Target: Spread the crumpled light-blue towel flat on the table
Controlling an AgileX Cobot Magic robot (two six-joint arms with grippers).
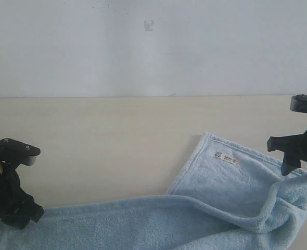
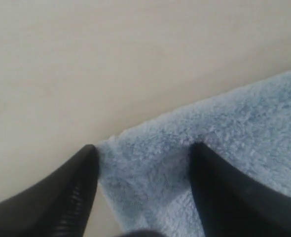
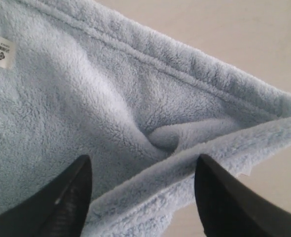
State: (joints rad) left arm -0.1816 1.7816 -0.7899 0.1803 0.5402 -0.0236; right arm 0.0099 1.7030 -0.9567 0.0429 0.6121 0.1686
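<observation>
Backdrop: pale cream bench is running back to a plain white wall.
Towel: light-blue towel is lying along the near edge of the bench, stretching as a long band from left to right. On the right side a flap carrying a white label is reaching back toward the wall.
Left fingers: left fingers are standing spread, straddling the towel's left corner, which is poking in between them. They are not pinching it.
Right fingers: right fingers are hanging wide apart over a doubled-over hem and a small pucker at the towel's right edge, gripping nothing.
Key relation: the towel's long axis is running from one arm to the other, with each arm sitting at its own end. The bunched, folded cloth is lying nearer the right arm.
Likely need: judging by the folds, both ends are calling for a pinch and an outward pull.
</observation>
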